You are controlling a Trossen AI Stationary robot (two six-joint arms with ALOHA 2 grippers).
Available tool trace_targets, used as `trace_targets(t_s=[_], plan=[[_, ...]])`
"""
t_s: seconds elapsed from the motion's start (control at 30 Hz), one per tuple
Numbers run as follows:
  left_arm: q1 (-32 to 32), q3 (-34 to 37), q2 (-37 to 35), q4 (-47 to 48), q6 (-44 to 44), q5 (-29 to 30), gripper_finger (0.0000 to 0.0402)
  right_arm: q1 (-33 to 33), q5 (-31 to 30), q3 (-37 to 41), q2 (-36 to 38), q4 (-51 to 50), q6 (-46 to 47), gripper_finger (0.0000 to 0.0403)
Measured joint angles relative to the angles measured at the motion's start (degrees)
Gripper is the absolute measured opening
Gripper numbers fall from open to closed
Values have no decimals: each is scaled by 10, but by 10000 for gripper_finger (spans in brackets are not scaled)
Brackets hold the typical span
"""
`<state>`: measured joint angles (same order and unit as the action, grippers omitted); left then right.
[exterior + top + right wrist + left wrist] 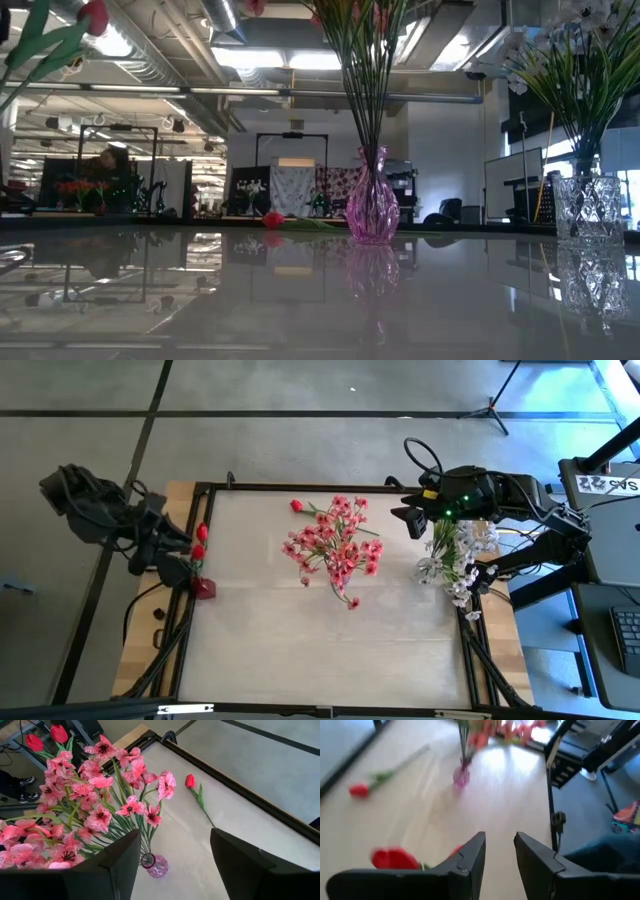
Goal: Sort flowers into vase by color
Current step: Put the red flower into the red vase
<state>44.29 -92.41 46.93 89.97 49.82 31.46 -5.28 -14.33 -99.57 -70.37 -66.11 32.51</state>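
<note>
The table (330,640) fills the high view's centre; the pink flowers (333,546) stand mid-frame in a pink vase (371,208), visible in the low and wrist views; white flowers (455,560) at right; one red bud (297,506) lies above; left gripper (499,851) and right gripper (175,851) gape, empty; the red vase (204,588) is half hidden.

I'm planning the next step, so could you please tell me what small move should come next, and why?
Probably send the left gripper from the red vase toward the single red bud on a green stem lying near the table's far edge. Its fingers are open and empty, and this is the only flower not yet in a vase. The right gripper waits above the white flowers.
</note>
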Motion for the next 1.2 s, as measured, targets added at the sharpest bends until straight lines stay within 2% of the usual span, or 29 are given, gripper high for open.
trace_targets(t_s=[0.1, 0.23, 0.3, 0.4, 0.5, 0.63, 0.73, 0.87, 1.2], plan=[[0, -46, 25, -2, -41, 64, 103, 0, -3, 0, 0, 1, -12, 239], [0, -91, 47, -13, -79, 180, 103, 0, -46, 0, -2, 8, -29, 239], [0, -109, 53, -25, -102, 221, 103, -4, -72, 0, -8, 26, -32, 239], [-1, -125, 57, -81, -155, 266, 103, -40, -74, 0, -19, 67, -61, 239], [-1, -127, 56, -158, -220, 287, 103, -84, -50, 0, -36, 128, -84, 239], [-1, -127, 56, -237, -295, 294, 103, -148, 27, 0, -76, 225, -99, 239], [-1, -127, 60, -271, -323, 326, 103, -196, 83, 0, -112, 282, -100, 239], [-1, -127, 59, -277, -319, 359, 103, -254, 121, 0, -164, 311, -72, 239], [-1, -127, 59, -275, -278, 364, 103, -349, 212, 0, -289, 328, -76, 239]])
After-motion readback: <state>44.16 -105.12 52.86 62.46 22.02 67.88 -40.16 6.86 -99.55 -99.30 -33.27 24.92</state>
